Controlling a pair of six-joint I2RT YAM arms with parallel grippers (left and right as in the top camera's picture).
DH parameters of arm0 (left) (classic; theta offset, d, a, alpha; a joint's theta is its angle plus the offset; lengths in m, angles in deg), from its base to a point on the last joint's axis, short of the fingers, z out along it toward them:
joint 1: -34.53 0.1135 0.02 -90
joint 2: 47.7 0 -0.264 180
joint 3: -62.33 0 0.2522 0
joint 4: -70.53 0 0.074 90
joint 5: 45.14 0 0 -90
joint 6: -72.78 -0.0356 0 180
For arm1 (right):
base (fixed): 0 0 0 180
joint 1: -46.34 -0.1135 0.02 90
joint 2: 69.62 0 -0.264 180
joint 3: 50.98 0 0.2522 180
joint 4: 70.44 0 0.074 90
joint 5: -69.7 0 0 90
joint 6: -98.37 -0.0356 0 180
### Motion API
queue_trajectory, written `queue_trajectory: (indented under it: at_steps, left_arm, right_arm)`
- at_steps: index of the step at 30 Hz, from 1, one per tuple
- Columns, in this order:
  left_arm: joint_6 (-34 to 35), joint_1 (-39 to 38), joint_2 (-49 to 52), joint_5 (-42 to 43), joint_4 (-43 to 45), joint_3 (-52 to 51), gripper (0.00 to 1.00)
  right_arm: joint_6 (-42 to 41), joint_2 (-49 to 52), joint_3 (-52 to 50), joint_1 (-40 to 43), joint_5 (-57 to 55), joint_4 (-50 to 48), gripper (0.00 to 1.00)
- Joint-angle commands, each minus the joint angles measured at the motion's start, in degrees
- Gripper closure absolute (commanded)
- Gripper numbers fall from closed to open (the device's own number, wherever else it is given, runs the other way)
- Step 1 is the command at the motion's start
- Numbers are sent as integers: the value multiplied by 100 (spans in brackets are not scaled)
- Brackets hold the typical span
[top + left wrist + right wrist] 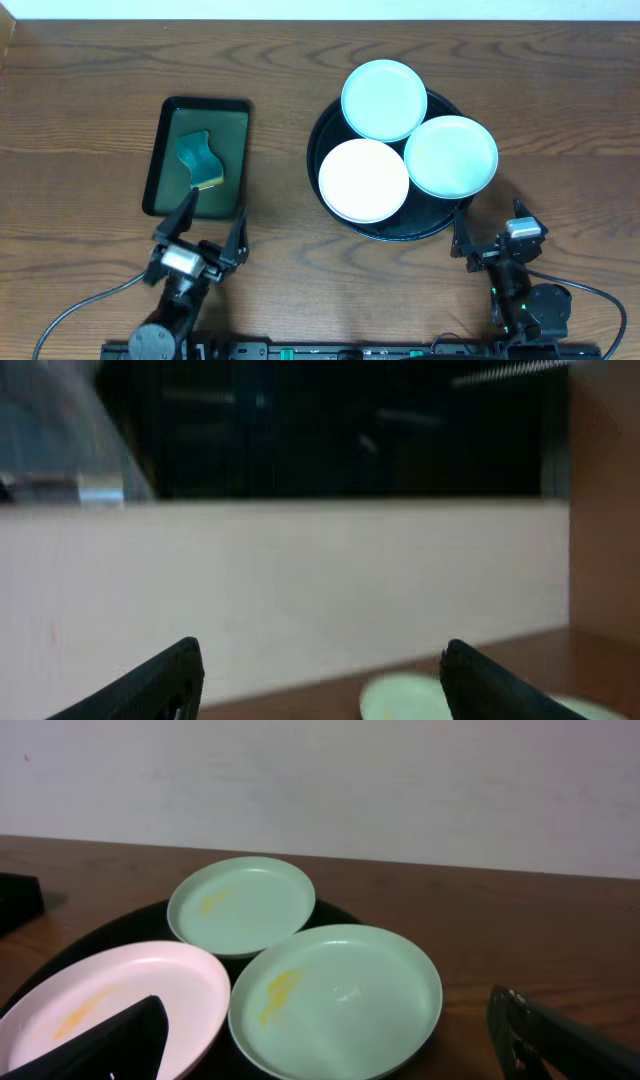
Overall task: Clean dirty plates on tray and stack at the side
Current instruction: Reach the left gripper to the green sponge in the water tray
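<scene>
Nothing looked done yet: all three plates (pixel 335 1000) sat yellow-smeared on the tray (pixel 440 222), none stacked aside, while the left gripper (pixel 213 216) and right gripper (pixel 488 230) hung wide apart, empty.

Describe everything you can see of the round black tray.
The tray is round, black and glossy with a raised rim, lying flat on the wooden table, right of centre. Three smeared plates nearly cover it: the white plate, the pale blue plate and the mint plate, the last two overhanging its rim.
</scene>
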Motion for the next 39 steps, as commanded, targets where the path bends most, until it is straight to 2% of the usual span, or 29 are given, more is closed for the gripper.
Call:
queue_trajectory:
  at_steps: [1,4,7,11,14,16,18,19,21,25,27,33,39]
  left_arm:
    - [4,-7,129,-522,-24,448,23]
    - [-151,-7,732,-870,-678,1311,23]
    - [-247,-7,1882,-844,-1941,2669,23]
    - [-1187,-7,3617,-101,-3998,4557,23]
    - [-1147,-7,4592,463,-4861,5510,23]
    - [-1158,0,4994,417,-5110,5827,23]
    - [-1043,46,5324,-105,-5134,6035,23]
    - [-710,109,5525,-533,-5191,6172,23]
    - [-249,323,5921,-828,-5545,6513,23]
    - [-136,894,6977,-826,-6887,7429,23]
    - [-131,1045,7429,-748,-7197,7608,23]
    - [-136,1049,8323,-715,-7615,7608,23]
    - [-133,1049,9289,-717,-7532,7608,23]
  right_arm:
    - [63,-24,-9,55,-44,22,1]
    - [63,-24,-9,55,-44,22,1]
    - [63,-24,-9,55,-44,22,1]
    - [63,-24,-9,55,-44,22,1]
    - [63,-24,-9,55,-44,22,1]
    - [63,-24,-9,55,-44,22,1]
    - [63,-24,-9,55,-44,22,1]
    - [63,-24,-9,55,-44,22,1]
    - [63,-24,-9,55,-44,22,1]
    - [63,-24,-9,55,-44,22,1]
    - [63,-24,-9,55,-44,22,1]
    - [63,-24,-9,55,-44,22,1]
    - [63,-24,-9,55,-44,22,1]
